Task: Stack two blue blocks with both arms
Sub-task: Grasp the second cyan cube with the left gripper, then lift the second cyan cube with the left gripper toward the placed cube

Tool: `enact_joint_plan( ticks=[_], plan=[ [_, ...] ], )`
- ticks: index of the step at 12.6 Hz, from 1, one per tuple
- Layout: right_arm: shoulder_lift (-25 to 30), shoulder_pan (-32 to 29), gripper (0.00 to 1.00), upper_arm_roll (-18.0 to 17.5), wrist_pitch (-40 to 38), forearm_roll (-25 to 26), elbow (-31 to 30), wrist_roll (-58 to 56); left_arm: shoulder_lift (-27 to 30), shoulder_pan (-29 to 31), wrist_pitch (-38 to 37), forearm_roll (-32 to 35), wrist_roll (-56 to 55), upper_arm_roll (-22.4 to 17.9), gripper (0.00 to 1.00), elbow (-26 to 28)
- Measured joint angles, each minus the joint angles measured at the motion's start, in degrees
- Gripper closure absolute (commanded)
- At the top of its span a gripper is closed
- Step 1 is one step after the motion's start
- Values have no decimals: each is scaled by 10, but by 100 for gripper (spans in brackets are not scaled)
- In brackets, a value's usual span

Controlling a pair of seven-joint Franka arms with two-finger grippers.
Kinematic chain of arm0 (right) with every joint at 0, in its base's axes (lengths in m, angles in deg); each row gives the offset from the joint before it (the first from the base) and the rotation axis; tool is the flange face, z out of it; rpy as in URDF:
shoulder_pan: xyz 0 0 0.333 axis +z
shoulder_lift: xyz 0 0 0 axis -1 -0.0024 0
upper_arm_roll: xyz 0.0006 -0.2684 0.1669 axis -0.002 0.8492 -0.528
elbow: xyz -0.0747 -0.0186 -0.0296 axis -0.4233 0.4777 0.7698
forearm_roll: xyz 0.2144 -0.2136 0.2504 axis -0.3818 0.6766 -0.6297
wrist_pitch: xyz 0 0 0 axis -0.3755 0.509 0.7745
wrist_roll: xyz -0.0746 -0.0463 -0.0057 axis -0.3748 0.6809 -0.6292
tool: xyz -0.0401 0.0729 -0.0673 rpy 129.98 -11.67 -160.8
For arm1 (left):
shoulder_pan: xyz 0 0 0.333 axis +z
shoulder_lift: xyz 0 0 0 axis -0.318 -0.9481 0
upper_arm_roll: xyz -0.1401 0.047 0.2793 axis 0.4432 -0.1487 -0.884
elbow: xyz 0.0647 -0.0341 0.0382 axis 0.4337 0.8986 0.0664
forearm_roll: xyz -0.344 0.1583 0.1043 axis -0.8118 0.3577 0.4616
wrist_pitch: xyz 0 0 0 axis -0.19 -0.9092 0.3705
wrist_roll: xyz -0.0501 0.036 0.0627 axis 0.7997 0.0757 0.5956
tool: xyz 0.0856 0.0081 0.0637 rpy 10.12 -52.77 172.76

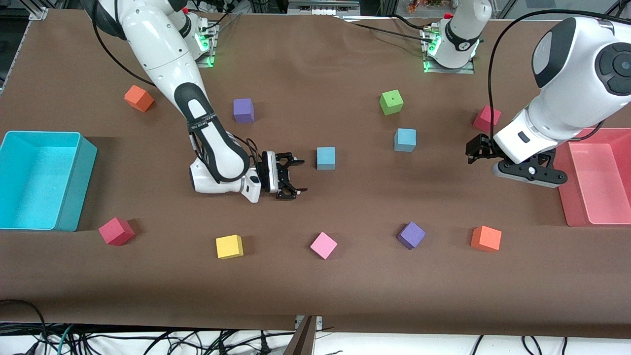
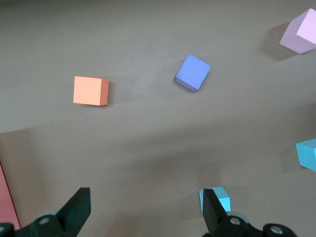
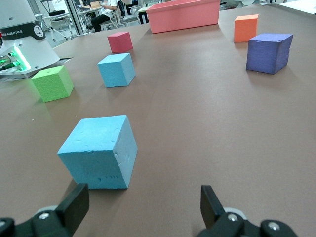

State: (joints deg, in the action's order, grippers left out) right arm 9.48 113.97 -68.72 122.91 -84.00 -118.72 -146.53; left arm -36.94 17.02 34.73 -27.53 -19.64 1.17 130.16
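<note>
Two sky-blue blocks stand apart mid-table: one [image 1: 326,158] [image 3: 101,150] and one [image 1: 404,139] [image 3: 116,69] toward the left arm's end. My right gripper [image 1: 299,175] [image 3: 143,197] lies low beside the first block, open and empty. That block is just ahead of one of its fingers [image 3: 74,205], not between them. My left gripper [image 1: 472,152] [image 2: 145,197] hangs open and empty over bare table beside the second block [image 2: 217,197], which peeks out by one of its fingers [image 2: 212,207]. The first block [image 2: 307,153] shows at the edge of the left wrist view.
A turquoise bin [image 1: 74,187] sits at the right arm's end and a pink bin [image 1: 572,197] at the left arm's end. Scattered cubes include purple [image 1: 243,110], green [image 1: 391,102], red [image 1: 487,118], yellow [image 1: 229,246], pink [image 1: 323,245], purple [image 1: 411,234] and orange [image 1: 485,238].
</note>
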Motion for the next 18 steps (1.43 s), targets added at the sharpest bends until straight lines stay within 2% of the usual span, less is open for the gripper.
enact_joint_plan(
  ticks=[2, 5, 9, 14, 18],
  plan=[
    [0, 0, 0, 0, 0, -5, -3, -6, 0, -1, -21, 0, -5, 3, 0, 1],
    [-1, 2, 0, 0, 0, -40, -11, -39, 0, -3, -43, -16, -53, 20, 0, 16],
    [-3, 4, 0, 0, 0, -46, -12, -46, -9, -10, -30, -17, -66, 52, 0, 67],
    [-3, 15, 0, 0, 0, -84, -12, -63, -1, -11, 110, -17, -67, 72, 0, 215],
    [-3, 19, 0, 0, 0, -89, -12, -68, 2, -13, 223, -17, -74, 101, 0, 330]
  ],
)
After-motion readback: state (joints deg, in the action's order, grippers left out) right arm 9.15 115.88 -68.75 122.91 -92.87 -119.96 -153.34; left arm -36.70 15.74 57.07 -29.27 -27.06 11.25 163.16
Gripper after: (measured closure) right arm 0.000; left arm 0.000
